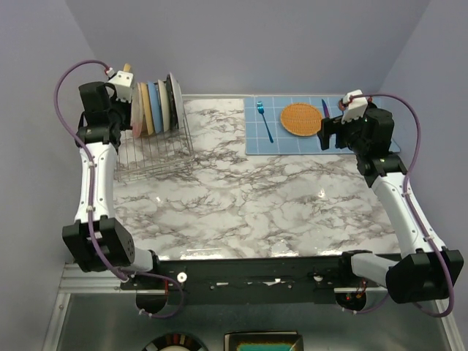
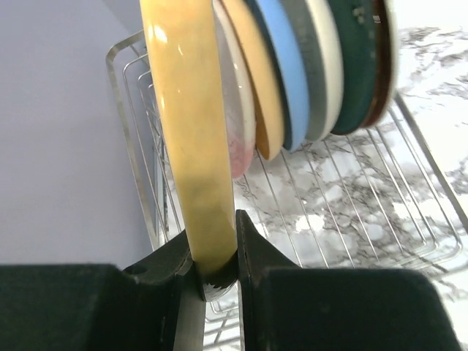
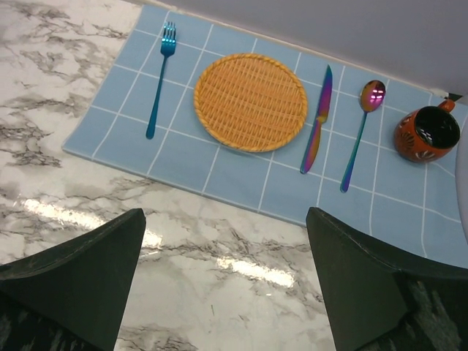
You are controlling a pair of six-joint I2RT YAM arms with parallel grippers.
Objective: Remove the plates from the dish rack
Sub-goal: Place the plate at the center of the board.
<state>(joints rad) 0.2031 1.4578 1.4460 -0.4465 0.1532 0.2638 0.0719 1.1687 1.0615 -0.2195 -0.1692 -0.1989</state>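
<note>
1. Left wrist view: the left gripper (image 2: 218,257) is clamped on the rim of the cream plate (image 2: 186,131), one pad on each face. The bite looks shallow, taking little more than the edge.
2. To my eye the step in hand is drawing this end plate out of the dish rack (image 2: 409,245). It is best lifted along its own plane, with no twist, because the next plate stands just beside it, nearly touching.
3. The rim is glossy and probably slick, and the whole weight hangs from one edge. A slow pull should avoid swinging or slipping, and the plate should tilt flat only once it is clear of the wires.
4. The right gripper (image 3: 227,281) has its jaws wide apart and holds nothing. It hovers over the marble table (image 1: 256,197) near the blue mat (image 3: 219,175), well apart from the rack.
5. The plates (image 1: 157,106) stand upright on edge, packed in a tight row at the rack's far end, at the table's far left corner.
6. After the pale cream one, thick and shiny, the row runs pinkish white, tan, blue, grey-white, then teal with a dark red rim.
</note>
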